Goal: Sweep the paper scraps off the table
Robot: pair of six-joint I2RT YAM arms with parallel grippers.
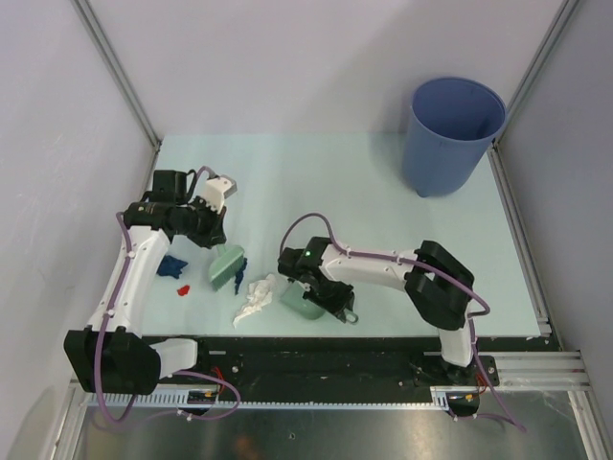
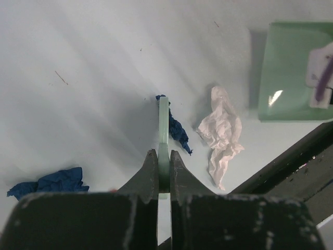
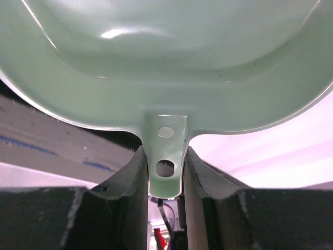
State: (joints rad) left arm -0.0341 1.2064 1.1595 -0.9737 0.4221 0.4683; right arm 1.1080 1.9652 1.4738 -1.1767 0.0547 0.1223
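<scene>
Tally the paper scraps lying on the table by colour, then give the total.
dark blue paper scraps: 2
white paper scrap: 1
red paper scrap: 1
Total: 4

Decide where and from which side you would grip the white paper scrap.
Likely its bulky crumpled end, from straight above, pinching across the narrow width: the white scrap lies flat and long on the table, its other end tapering thin.
</scene>
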